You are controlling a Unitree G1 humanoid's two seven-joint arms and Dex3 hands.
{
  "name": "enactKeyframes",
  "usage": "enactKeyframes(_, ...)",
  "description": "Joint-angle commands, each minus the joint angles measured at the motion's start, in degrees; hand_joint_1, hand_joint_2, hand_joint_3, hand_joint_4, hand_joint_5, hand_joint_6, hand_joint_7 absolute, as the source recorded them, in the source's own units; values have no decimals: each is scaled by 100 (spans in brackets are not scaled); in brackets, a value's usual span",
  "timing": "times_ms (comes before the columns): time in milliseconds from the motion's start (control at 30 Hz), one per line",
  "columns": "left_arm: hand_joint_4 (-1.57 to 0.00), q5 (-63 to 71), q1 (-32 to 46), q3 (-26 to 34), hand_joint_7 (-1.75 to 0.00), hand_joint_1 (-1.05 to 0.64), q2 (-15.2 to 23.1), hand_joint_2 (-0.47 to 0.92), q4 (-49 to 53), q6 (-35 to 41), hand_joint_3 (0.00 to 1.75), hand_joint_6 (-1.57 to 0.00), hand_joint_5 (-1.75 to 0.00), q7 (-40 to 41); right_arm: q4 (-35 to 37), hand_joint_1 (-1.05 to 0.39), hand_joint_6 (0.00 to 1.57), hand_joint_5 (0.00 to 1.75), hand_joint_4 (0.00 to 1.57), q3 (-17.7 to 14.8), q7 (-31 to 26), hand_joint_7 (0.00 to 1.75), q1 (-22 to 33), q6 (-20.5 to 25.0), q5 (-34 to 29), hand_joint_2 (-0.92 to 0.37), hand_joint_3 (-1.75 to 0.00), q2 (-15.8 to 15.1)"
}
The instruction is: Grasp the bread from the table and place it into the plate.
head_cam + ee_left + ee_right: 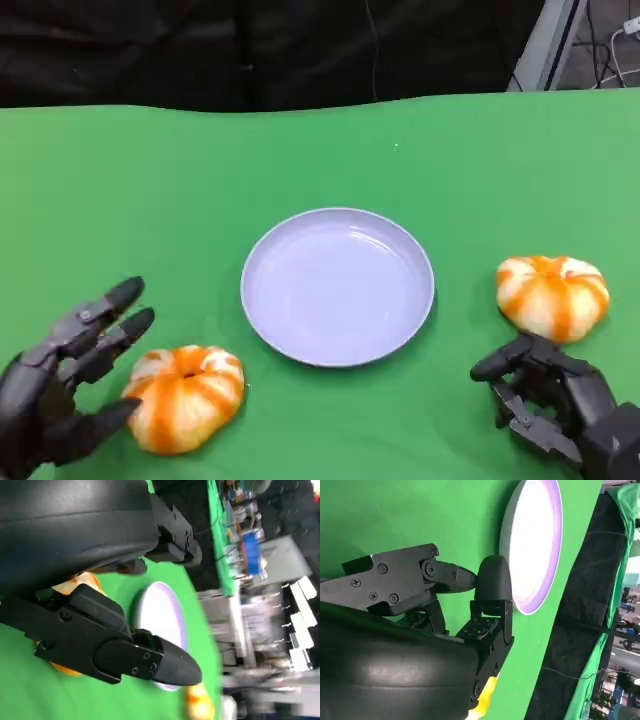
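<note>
Bread is seen twice on the green table point(120, 170): one orange-striped bun point(185, 397) at the lower left of the head frame, a second bun point(553, 295) at the right edge. Between them, at the centre, one lilac plate point(337, 286) lies bare, so nothing has been placed yet.

The left hand point(62, 385) is spread wide around the near bun, upper fingers point(110, 315) lifted above it and the thumb low at its side; whether the thumb touches cannot be told. It grasps nothing, and the pose is judged to be a reach prepared for closing on that bun.

The right hand point(555, 400) is set just below the far bun, apart from it, fingers loosely curled and holding nothing; it counts as clenched, not released. It is judged to be parked while the left works.

Counted: two buns, one plate, two hands.
</note>
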Motion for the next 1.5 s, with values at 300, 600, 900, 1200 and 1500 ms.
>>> enactKeyframes(300, -30, 2577, 516, -941, -2, -104, 742, 92, -1140, 274, 19, -37, -1, 2578, 108, -12, 75, 174, 67, -46, -66, 119, 18, 175, -20, -92, -49, -88)
enactKeyframes(600, -26, 3931, 551, -1820, 0, -103, 1222, 92, -2088, 1642, 20, -33, 0, 3267, 162, -12, 75, 174, 67, -39, -96, 120, -13, 85, -53, -92, -51, -86)
enactKeyframes(900, -23, 4246, 359, -2745, 0, -105, 1548, 92, -2712, 3147, 37, -23, -1, 2483, 93, -12, 74, 175, 67, -55, -69, 121, 9, 140, -5, -92, -51, -55)
enactKeyframes(1200, -30, 4002, 232, -3171, 0, -105, 1730, 92, -2764, 3722, 40, -20, -3, 2018, 61, -12, 74, 174, 66, -58, -63, 121, 34, 128, -4, -91, -53, -64)
enactKeyframes(1500, -31, 3771, 211, -3434, 0, -54, 1956, 92, -2768, 3755, 16, -18, -1, 1832, 25, -13, 74, 173, 68, -56, -60, 121, 62, 176, -3, -91, -53, -58)
